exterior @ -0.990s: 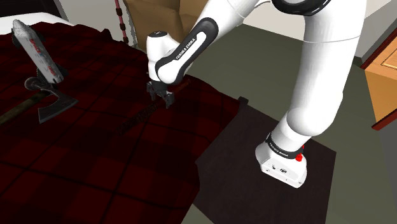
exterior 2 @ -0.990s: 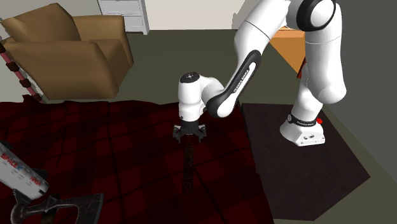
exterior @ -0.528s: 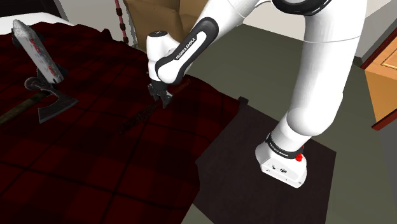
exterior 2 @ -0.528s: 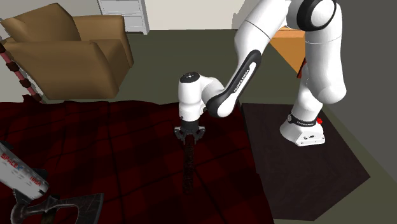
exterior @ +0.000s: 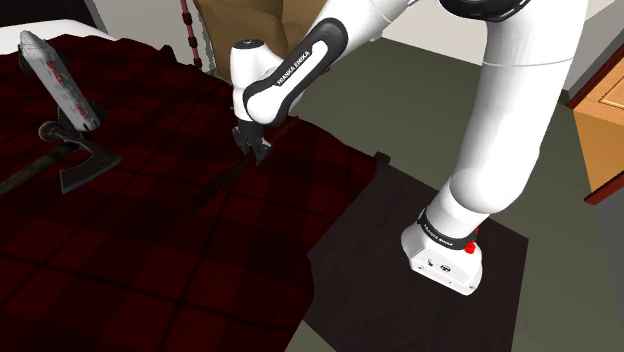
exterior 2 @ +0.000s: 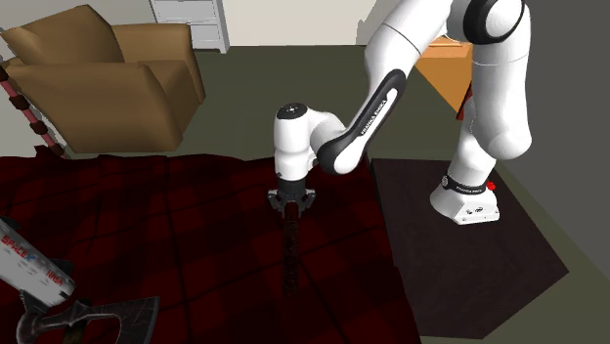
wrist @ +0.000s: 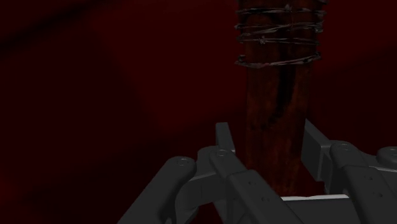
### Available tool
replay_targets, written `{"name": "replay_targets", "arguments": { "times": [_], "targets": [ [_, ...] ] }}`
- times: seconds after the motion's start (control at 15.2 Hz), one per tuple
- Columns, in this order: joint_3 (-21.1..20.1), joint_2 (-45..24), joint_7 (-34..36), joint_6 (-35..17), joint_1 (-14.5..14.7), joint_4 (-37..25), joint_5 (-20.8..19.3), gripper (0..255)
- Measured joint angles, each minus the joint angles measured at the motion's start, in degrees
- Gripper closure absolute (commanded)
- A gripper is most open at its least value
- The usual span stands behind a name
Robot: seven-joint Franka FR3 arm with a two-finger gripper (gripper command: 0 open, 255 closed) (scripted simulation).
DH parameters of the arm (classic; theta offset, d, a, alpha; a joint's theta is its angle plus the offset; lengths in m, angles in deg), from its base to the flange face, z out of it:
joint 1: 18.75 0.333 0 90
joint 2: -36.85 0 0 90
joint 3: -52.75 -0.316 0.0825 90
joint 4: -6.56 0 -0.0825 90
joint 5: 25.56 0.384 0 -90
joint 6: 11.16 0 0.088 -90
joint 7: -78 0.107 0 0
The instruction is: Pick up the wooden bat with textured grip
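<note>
Shoulder view first: a dark red plaid blanket [exterior: 150, 260] spreads wide, its edge dropping off toward the dark mat [exterior: 370, 290] where the white arm [exterior: 500, 130] is planted. Plenty of grey floor [exterior: 400, 90] lies beyond that edge. Over on the second exterior view, a brown armchair [exterior 2: 108, 88] sits behind the blanket's back edge, well clear of the action. Down in that view's lower left corner there's an axe [exterior 2: 88, 318], with a rocket-shaped model [exterior 2: 29, 269] leaning just above it, and a broad stretch of bare plaid separates both from the arm. Now the bat [exterior: 225, 180]: dark brown wood, wrapped in loops of barbed wire, lying long across the blanket not far from its edge nearest the mat. And the end effector [exterior: 257, 152] is right on the bat's handle end, pointing down, and the wrist view shows its black fingers [wrist: 222, 137] standing open on both sides of the wooden shaft, the wire loops just beyond them.
</note>
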Motion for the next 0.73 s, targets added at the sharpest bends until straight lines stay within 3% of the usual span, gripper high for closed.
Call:
{"name": "replay_targets", "arguments": {
  "times": [0.73],
  "targets": [
    [-1.7, 5.8, -2.0, 6.9, -1.1, -1.5, 3.4, 255]
  ]
}}
